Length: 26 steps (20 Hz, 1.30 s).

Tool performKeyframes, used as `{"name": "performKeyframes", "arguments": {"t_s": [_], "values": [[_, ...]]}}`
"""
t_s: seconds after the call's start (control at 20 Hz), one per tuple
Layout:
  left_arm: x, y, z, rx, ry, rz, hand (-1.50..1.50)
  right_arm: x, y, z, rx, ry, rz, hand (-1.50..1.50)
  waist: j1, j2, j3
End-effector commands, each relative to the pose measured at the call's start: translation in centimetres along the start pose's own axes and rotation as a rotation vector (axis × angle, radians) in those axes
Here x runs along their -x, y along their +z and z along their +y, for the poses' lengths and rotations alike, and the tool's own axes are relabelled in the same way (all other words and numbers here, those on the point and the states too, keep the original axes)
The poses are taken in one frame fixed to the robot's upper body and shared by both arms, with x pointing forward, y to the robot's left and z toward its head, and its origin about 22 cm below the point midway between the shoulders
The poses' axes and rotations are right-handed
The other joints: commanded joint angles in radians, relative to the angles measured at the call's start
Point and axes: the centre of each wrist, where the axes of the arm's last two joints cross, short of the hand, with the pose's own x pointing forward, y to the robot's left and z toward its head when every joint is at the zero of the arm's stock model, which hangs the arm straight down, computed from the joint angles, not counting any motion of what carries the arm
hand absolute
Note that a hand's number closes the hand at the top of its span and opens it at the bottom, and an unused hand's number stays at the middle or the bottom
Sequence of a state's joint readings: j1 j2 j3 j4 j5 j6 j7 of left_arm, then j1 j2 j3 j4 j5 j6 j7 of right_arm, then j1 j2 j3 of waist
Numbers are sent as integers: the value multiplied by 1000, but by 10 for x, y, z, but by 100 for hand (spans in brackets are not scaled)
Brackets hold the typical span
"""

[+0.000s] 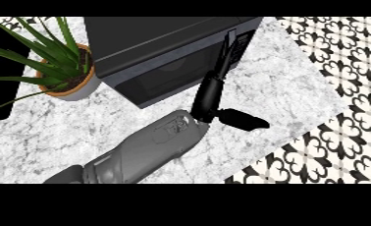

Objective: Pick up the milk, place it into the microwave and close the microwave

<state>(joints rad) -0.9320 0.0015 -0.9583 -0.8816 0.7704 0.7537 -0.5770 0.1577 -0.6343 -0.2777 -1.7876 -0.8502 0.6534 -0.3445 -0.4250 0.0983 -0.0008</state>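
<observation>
Left hand [207, 101], released and grasping nothing: fingers [215, 80] straight and reaching up the right side of the microwave's front, thumb [243, 119] splayed out to the right above the marble counter [290, 87]. Behind the hand, grey forearm [145, 146] slanting in from the lower left. Door seen at a slant, flush with the front of the black microwave [167, 33], apparently shut; dark window in it, contents not discernible. Milk nowhere in view: not in the hand, not on the visible counter; possibly within the cavity, though not confirmable here. Judged stage: closing of the door. Door likely stiff, smooth and hinged, best pushed with flat fingers near its free edge rather than gripped. Milk, if a carton, probably light to moderate in weight, thin-walled, easily dented and somewhat slick; best taken round the middle of the body, kept upright, not lifted by the top. Right hand absent from the view. Farther out, potted plant [54, 60] at the microwave's left, and patterned floor tiles [333, 48] beyond the counter's right edge.
</observation>
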Motion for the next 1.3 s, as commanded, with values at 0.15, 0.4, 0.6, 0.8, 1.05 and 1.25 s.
{"name": "performKeyframes", "arguments": {"t_s": [0.15,0.4,0.6,0.8,1.05,1.25], "values": [[-3,-15,3,-21,0,2,-150,-4,-8,-2,-39,-11,-1,-150,2,4,0],[-4,-18,3,-20,2,-4,-150,-4,-7,-4,-35,-26,2,-150,-5,2,1],[7,-8,5,7,29,97,150,-5,-8,-4,-45,-33,11,-150,-10,12,3],[23,-16,23,-17,-196,80,-150,-7,-9,-5,-32,-31,7,-150,23,-9,14],[30,-28,53,-107,-354,65,-150,-13,-5,-9,-10,-11,13,-150,57,-18,15],[24,-38,54,-119,-382,38,-150,-13,-2,-10,9,-14,9,-150,70,-11,17]]}}
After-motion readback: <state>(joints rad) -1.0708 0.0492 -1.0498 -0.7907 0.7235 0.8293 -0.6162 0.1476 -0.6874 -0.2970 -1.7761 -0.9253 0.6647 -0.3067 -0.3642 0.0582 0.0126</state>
